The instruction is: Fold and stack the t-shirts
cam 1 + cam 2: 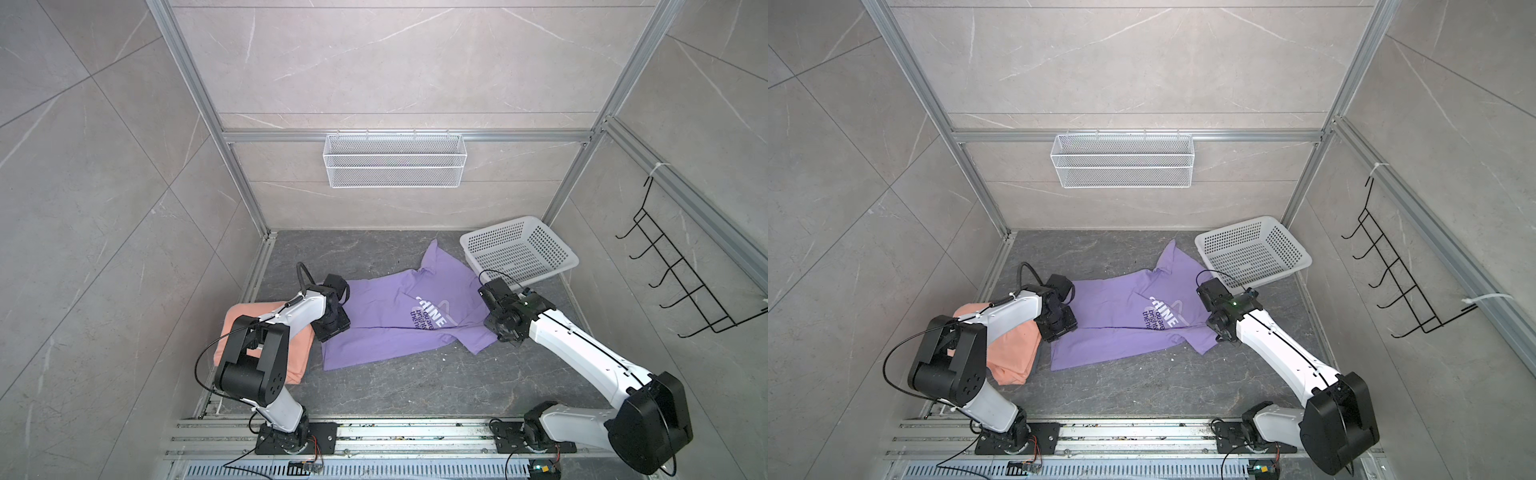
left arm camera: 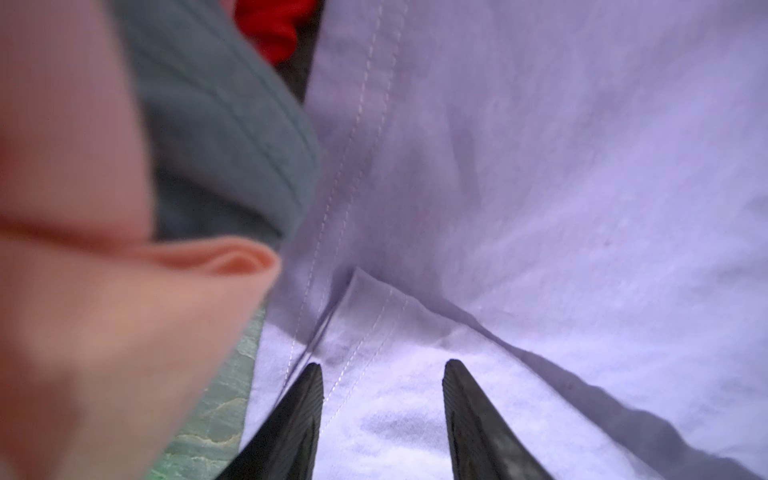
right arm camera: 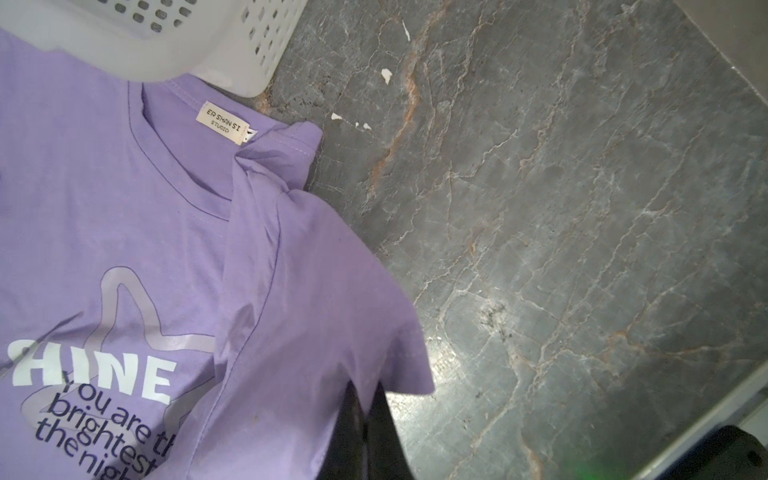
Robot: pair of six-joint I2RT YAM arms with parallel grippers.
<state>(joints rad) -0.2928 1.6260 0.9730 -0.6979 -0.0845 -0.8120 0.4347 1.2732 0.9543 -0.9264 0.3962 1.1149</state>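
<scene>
While my right gripper [image 3: 365, 399] pinches the lavender t-shirt [image 1: 386, 328], my half-open left gripper [image 2: 382, 368] at its nine-o'clock hem may grab just one layer.

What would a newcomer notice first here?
The purple shirt lies spread in the middle, white lettering up. The right gripper pinches its sleeve, and the left gripper stands open over its hem. A folded peach shirt sits at the left.
</scene>
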